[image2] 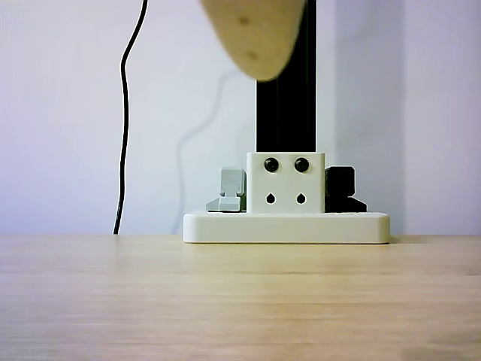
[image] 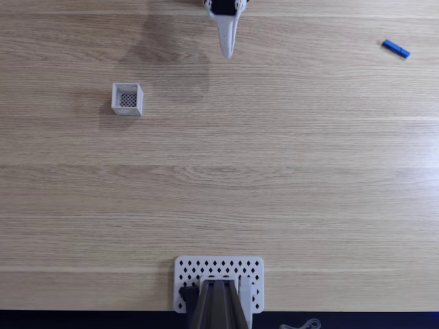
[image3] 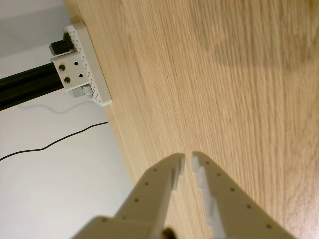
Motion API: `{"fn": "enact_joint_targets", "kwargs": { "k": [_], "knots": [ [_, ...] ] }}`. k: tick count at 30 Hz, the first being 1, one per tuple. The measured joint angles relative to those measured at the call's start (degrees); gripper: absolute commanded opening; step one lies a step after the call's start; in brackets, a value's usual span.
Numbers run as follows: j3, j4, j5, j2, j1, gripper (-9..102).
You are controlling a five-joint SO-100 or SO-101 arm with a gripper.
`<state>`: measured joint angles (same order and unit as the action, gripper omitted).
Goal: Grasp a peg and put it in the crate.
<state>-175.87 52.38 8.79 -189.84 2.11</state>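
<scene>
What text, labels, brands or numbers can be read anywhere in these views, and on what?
None: no words, numbers or logos are legible in any view.
The peg, the crate, the white perforated plate and the gripper all look unmarked.
The white block carries screws and holes, no lettering.

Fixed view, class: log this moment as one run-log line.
stage: before grasp | gripper: nearly shut, empty, top centre | peg: on table, upper right | crate: upper left, no peg inside
</scene>
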Motion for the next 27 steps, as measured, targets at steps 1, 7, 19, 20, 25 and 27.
{"fn": "enact_joint_targets", "kwargs": {
  "k": [1,7,19,20,25,27],
  "knots": [
    [0.0,0.0,0.0,0.0,0.0,0],
    [0.0,0.0,0.0,0.0,0.0,0],
    [0.0,0.0,-0.09,0.0,0.0,0],
    [0.0,0.0,-0.26,0.0,0.0,0],
    [0.0,-2.37,-8.79,4.31,2.81,0],
    [0.0,-5.19,-15.29,8.88,3.43,0]
  ]
}}
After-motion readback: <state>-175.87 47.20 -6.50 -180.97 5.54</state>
